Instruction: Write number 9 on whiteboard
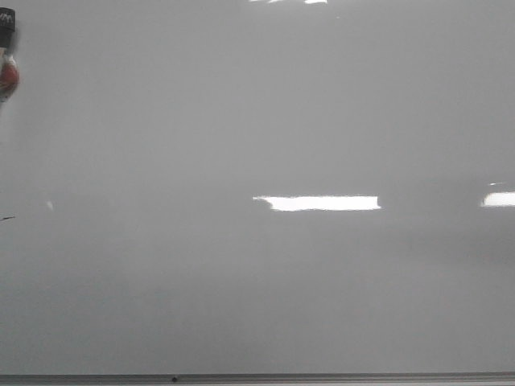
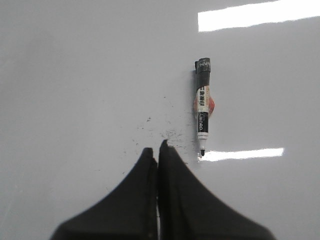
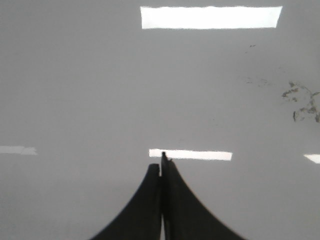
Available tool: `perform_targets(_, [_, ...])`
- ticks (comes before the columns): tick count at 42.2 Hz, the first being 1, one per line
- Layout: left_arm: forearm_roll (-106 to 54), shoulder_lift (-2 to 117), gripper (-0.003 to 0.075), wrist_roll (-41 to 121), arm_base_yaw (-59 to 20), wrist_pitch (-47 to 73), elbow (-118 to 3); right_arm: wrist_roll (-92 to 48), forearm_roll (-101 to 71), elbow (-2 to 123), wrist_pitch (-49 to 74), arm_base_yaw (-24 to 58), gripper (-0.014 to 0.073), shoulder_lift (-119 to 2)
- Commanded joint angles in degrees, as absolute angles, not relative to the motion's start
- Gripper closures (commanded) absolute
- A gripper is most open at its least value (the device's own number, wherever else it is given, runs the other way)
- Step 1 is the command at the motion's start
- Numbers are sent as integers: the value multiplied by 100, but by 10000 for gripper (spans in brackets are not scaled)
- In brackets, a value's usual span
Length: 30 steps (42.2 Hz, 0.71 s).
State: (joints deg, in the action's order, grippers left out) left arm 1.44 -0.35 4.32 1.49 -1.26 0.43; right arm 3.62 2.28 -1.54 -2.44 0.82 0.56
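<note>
The whiteboard (image 1: 257,265) fills the front view, glossy pale grey with bright light reflections and a thin grey frame strip (image 1: 257,378) at its near edge. No number 9 shows on it in any view. A black-capped marker (image 2: 202,107) with a white label lies flat on the board in the left wrist view; its end shows at the far left edge of the front view (image 1: 6,56). My left gripper (image 2: 157,147) is shut and empty, a little short of the marker's tip and to its side. My right gripper (image 3: 161,162) is shut and empty above bare board.
Small black ink specks (image 2: 172,134) lie on the board just past my left fingertips. Smudged ink marks (image 3: 302,102) show at one side of the right wrist view. A tiny dark dash (image 1: 6,218) sits at the board's left edge.
</note>
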Motion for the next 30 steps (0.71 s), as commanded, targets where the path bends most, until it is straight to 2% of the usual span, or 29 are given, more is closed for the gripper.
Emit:
perform_targets(1, [98, -137, 739, 409, 114, -604, 47, 337, 286, -132, -681, 41, 673, 164])
perform_targets(30, [98, -137, 739, 409, 114, -604, 47, 266, 404, -132, -687, 41, 673, 164])
